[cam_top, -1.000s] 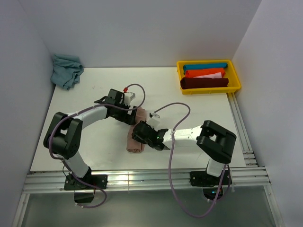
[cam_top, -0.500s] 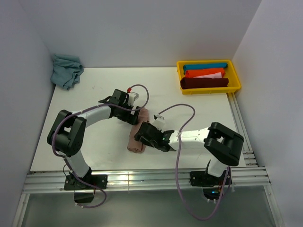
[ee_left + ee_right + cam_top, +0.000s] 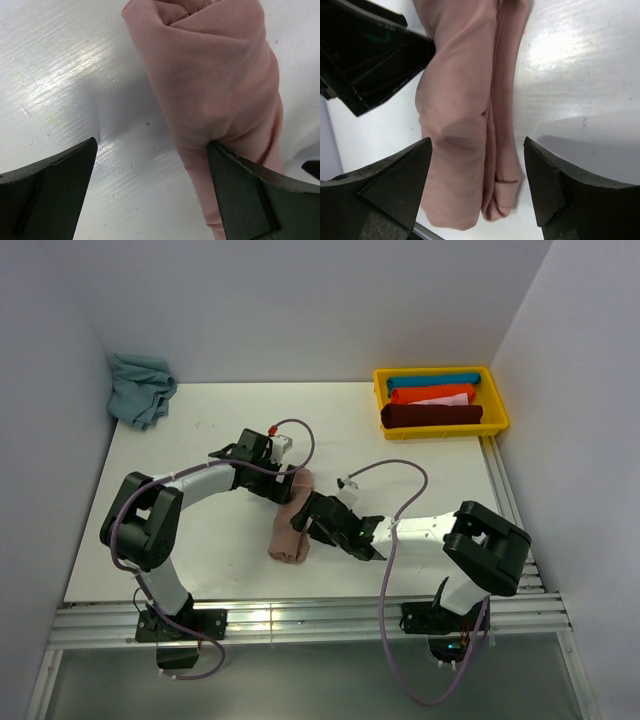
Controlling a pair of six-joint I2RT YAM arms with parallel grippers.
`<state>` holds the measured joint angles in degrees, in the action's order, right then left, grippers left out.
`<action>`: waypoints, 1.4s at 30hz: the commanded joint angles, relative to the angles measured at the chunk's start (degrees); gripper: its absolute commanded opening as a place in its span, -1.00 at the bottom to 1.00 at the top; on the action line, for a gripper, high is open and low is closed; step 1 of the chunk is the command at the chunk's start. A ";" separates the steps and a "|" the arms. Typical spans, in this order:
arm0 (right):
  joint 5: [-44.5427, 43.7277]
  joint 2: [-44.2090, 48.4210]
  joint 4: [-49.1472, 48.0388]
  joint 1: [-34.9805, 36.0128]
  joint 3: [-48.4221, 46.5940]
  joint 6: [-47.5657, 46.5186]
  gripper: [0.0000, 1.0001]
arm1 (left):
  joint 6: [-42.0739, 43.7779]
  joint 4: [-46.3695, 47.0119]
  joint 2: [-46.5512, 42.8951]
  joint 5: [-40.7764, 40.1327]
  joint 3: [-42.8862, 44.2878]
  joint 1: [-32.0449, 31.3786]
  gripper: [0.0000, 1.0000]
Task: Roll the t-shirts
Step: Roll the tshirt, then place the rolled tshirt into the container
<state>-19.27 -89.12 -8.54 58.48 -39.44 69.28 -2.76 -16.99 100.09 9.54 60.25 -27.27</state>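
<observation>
A dusty pink t-shirt [image 3: 289, 528] lies rolled into a long bundle on the white table, near the front centre. My left gripper [image 3: 284, 487] is at its far end. In the left wrist view the gripper [image 3: 152, 192] is open, and its right finger [image 3: 260, 195] touches the side of the roll [image 3: 215, 85]. My right gripper [image 3: 313, 517] is at the roll's right side. In the right wrist view it [image 3: 477, 182] is open and straddles the roll [image 3: 460, 110] without closing on it. Rolled tees lie in the bin: teal [image 3: 432, 381], orange [image 3: 430, 395] and dark red [image 3: 432, 416].
A yellow bin [image 3: 500, 405] stands at the back right. A crumpled blue-grey shirt [image 3: 140, 388] lies in the back left corner. Metal rails [image 3: 510, 510] run along the table's right and front edges. Grey walls close in the left, back and right.
My right gripper has moved slightly right, with its arm swinging right. My left gripper shifted slightly right. The roll has barely moved.
</observation>
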 commanded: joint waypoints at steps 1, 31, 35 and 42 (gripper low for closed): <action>1.95 2.02 -10.52 -2.92 3.83 -2.39 0.63 | 0.66 -2.61 3.09 -3.92 -0.83 -1.30 0.97; 5.38 -11.42 -9.05 -5.04 -4.06 -4.24 0.76 | 0.22 -3.22 2.83 -3.92 0.13 -2.53 0.97; 4.59 -12.74 -6.41 -5.04 -5.47 -3.80 0.68 | 0.22 -3.22 2.65 -3.92 0.13 -2.70 0.97; 4.06 -14.59 -2.54 -4.95 -8.02 -3.53 0.47 | 0.22 -3.31 2.74 -3.65 0.13 -2.97 0.97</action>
<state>-13.30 -100.90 -16.84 53.58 -46.13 66.00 -2.61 -17.91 100.16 6.52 60.88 -28.23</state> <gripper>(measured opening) 0.740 0.986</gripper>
